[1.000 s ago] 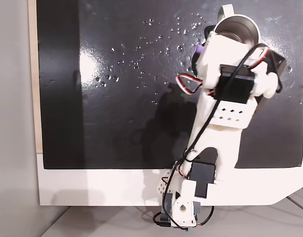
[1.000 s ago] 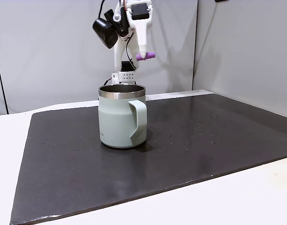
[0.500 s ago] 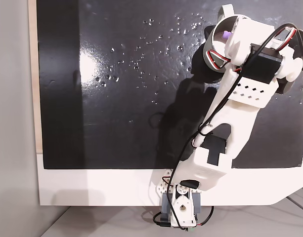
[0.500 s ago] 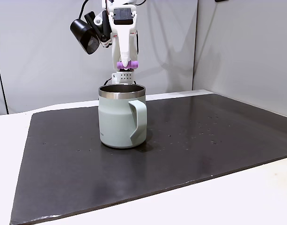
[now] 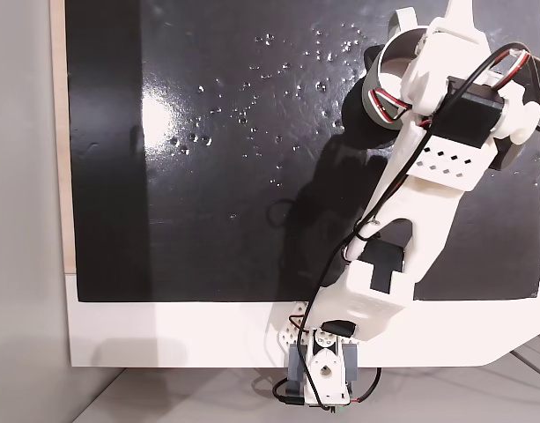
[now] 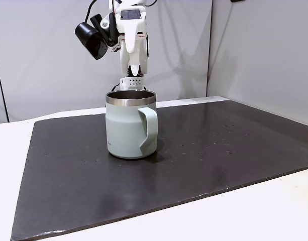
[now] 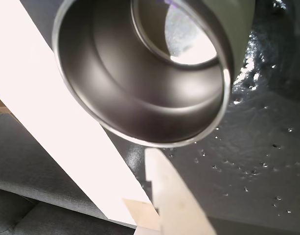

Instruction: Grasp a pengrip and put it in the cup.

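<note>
cup (image 6: 130,124) beneath parted, empty fingers (image 6: 139,68)

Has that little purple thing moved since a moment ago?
Yes. It was pinched in the claw above the mug half a second ago; now the claw holds nothing, so it probably dropped into the mug.
</note>
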Controlling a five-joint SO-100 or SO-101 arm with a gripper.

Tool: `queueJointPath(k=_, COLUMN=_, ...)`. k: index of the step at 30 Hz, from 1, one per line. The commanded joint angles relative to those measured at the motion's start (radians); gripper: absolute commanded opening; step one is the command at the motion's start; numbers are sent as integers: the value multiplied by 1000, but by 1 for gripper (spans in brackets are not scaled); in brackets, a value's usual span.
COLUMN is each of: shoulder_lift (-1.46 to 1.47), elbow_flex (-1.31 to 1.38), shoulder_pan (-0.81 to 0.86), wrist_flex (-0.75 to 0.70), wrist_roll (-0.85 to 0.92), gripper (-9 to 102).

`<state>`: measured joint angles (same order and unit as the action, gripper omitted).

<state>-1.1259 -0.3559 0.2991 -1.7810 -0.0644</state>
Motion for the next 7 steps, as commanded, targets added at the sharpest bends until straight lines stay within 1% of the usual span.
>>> queueJointPath(k=1, shoulder_lift=-12, elbow_flex=69, shoulder_pan=12, wrist_flex=-2, wrist_roll=-6, gripper=42)
queueJointPath(k=7, shoulder_lift=-12, elbow_flex=89, shoulder_pan=12, wrist_flex=-3, wrist_roll=-5, gripper=41)
